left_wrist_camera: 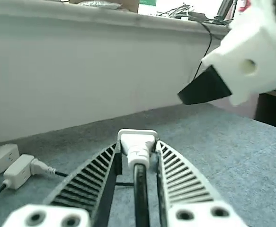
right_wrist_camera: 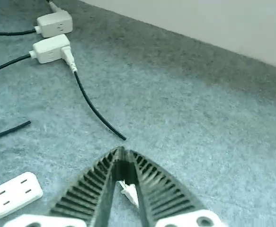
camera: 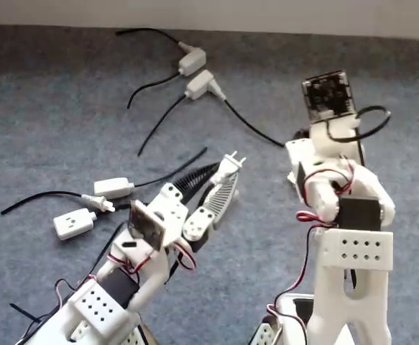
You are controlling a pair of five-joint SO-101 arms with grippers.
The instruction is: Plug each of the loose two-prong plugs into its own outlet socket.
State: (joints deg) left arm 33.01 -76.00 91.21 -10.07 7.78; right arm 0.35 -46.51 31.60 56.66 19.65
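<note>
Left gripper (left_wrist_camera: 138, 148) pinches a white plug (left_wrist_camera: 137, 139) | right gripper (right_wrist_camera: 122, 155) pressed together, near a black cord (right_wrist_camera: 97, 113).

White two-prong plug (camera: 231, 164), black cord: frame centre, pinched in left gripper (camera: 226, 173), prongs toward upper right. Second white plug (camera: 96, 203): lying at left, just beside white rectangular socket (camera: 113, 187); slotted-face white socket (camera: 73, 223) below. Corded white socket pair, upper centre: far socket (camera: 192, 61), near socket (camera: 201, 85).

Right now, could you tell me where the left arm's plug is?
High view: the plug sits in the left gripper, mid-table, left of the right arm.
</note>
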